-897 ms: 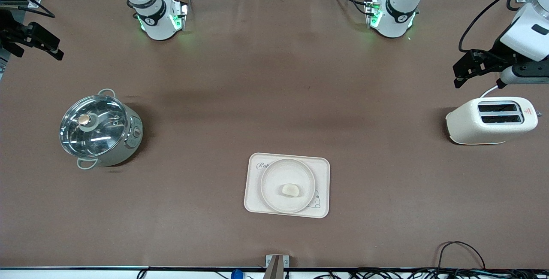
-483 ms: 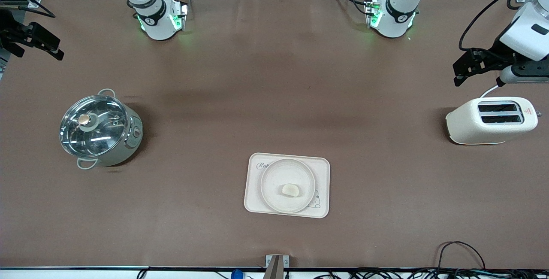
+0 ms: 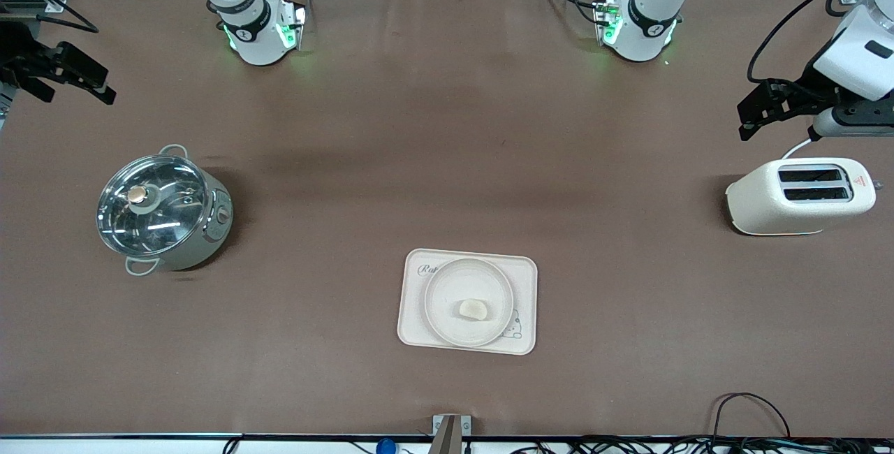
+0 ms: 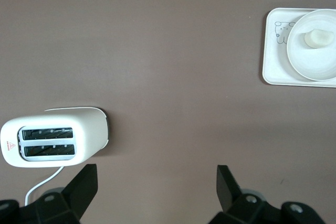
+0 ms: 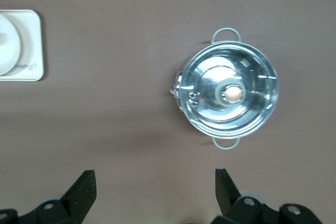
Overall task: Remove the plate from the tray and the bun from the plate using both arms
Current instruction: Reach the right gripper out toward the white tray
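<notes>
Bun on plate, plate on tray

The bun (image 3: pixel 474 309) is seen on the plate (image 3: pixel 469 274), set on the tray (image 3: pixel 524 300) lettered "Ra…". The left gripper (image 4: pixel 157 192) is held over the desk (image 3: pixel 447 160) beside the toaster (image 3: pixel 800 197), the right gripper (image 5: pixel 155 192) beside the pot (image 3: pixel 162 213); both pairs of fingers are spread apart.

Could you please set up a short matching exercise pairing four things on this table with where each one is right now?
Things:
1. bun
2. plate
3. toaster
4. pot

Places:
A. on the rabbit tray
B. toward the right arm's end of the table
C. on the plate
D. toward the left arm's end of the table

Pairs: 1-C, 2-A, 3-D, 4-B
</notes>
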Tool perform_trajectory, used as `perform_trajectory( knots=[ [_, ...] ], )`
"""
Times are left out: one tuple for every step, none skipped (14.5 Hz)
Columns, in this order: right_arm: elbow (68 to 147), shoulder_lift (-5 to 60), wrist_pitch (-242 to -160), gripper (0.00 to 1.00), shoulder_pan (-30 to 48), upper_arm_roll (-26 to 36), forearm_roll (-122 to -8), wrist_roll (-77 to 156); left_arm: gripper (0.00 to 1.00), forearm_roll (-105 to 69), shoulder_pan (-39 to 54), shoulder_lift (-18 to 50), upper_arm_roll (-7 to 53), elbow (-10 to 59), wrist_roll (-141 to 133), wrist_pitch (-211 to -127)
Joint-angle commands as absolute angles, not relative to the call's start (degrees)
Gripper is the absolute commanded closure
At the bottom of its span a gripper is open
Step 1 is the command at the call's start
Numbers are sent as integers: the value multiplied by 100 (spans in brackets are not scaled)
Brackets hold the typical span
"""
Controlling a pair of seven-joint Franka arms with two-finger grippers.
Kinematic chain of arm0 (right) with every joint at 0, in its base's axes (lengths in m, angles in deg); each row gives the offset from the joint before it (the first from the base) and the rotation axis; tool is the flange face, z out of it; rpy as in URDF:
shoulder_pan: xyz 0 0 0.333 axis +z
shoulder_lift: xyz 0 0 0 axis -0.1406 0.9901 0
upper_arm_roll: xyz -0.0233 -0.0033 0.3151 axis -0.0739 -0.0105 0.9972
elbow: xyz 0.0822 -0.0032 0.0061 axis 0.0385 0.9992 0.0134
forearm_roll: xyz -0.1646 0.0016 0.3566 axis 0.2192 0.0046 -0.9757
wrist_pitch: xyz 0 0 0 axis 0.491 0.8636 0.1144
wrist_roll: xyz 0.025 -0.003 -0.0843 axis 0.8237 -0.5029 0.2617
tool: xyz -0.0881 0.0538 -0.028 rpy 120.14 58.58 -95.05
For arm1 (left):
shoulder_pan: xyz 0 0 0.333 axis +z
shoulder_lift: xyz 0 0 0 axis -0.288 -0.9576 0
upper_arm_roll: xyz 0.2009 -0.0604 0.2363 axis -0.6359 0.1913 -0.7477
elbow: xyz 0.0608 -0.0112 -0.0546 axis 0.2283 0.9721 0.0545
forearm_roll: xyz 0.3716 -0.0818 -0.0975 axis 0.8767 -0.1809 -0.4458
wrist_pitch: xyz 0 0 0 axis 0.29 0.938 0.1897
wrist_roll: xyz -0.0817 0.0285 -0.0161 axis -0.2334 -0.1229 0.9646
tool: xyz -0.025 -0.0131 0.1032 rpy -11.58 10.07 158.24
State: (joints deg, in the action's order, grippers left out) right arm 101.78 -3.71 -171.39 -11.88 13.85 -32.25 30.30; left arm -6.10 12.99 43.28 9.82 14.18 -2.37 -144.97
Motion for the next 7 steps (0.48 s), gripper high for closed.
perform_trajectory(
  knots=[
    [10300, -171, -17346, 0, -1213, 1427, -3445, 3008, 0, -619, 1288, 4170, 981, 1017, 103, -14338],
    [10317, -48, -17442, 0, -1212, 1427, -3454, 3000, 0, -680, 1305, 4152, 989, 1016, 104, -14338],
    [10318, 66, -17504, 0, -1212, 1427, -3515, 2999, 0, -690, 1314, 4152, 981, 1042, 77, -14338],
    [10318, 181, -17592, 0, -1221, 1427, -3620, 2999, 0, -698, 1322, 4143, 981, 1051, 68, -14338],
    [10318, 260, -17662, 0, -1204, 1427, -3691, 2991, 0, -707, 1323, 4143, 981, 1051, 51, -14338],
    [10318, 339, -17724, 0, -1117, 1427, -3779, 2982, 0, -707, 1323, 4143, 981, 1051, 42, -14338],
    [10318, 436, -17829, 0, -1011, 1427, -3840, 2938, 0, -699, 1314, 4135, 981, 1060, 25, -14338]
  ],
)
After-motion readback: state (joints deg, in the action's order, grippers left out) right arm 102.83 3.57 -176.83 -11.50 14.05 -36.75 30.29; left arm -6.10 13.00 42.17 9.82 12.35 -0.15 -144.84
